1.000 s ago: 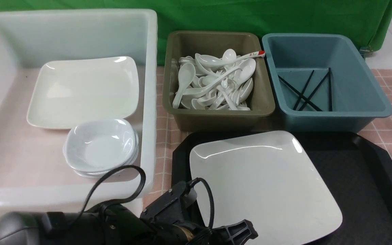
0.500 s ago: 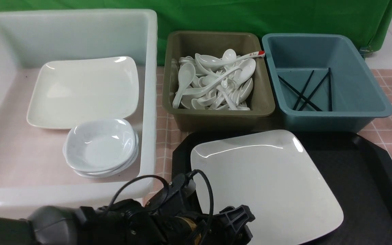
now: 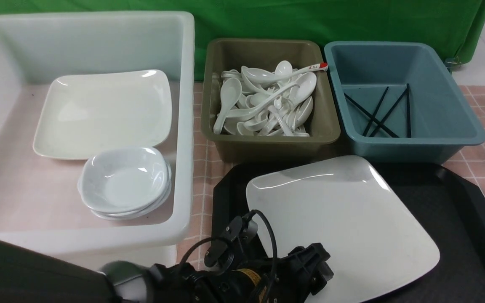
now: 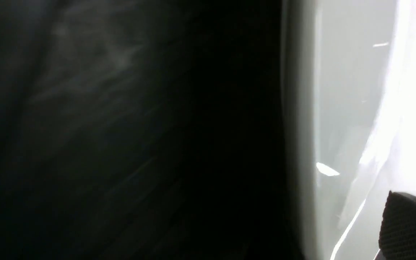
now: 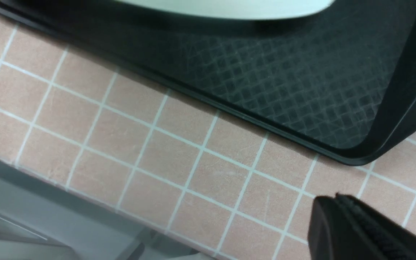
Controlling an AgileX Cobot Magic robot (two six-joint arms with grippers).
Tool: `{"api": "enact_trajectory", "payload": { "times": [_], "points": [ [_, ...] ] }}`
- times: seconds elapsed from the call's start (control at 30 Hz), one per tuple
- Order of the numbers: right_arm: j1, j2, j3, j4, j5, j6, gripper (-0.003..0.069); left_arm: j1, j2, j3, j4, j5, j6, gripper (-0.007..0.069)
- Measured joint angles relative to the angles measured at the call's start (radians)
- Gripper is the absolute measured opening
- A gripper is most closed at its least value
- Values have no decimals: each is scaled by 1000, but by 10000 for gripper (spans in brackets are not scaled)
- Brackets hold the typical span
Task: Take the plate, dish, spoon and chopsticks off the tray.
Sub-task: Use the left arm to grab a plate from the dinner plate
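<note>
Pink cloth (image 3: pixel 202 168) with a thin white grid covers the work surface. On it sits the black tray (image 3: pixel 457 210), cut-cornered and diamond-textured, carrying the glossy white square plate (image 3: pixel 343 219) with rounded corners. My left gripper (image 3: pixel 310 269) is at the plate's near-left corner; I cannot tell how wide its jaws stand or whether they grip. My right gripper (image 5: pixel 367 231) is closed, empty, over the cloth beside the tray.

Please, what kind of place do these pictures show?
Probably a staged canteen dish-sorting bench: an olive tub full of white spoons, a blue tub of chopsticks, a black tray, and a green backdrop behind.
</note>
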Motion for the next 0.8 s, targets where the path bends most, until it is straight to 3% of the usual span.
{"api": "enact_trajectory", "payload": {
  "times": [0.1, 0.27, 0.37, 0.53, 0.8],
  "points": [
    [0, 0, 0, 11, 3, -2, 30, 0, 35, 0, -19, -88, -15, 358],
    [0, 0, 0, 13, 3, -2, 30, 0, 44, 0, -50, -91, -14, 258],
    [0, 0, 0, 13, 3, -3, 30, -3, 40, 0, -45, -88, -12, 101],
    [0, 0, 0, 13, 3, -3, 30, -4, -3, 2, 27, -66, -14, 78],
    [0, 0, 0, 13, 3, -3, 30, -37, -232, 8, 262, 234, -35, 49]
  ]
}}
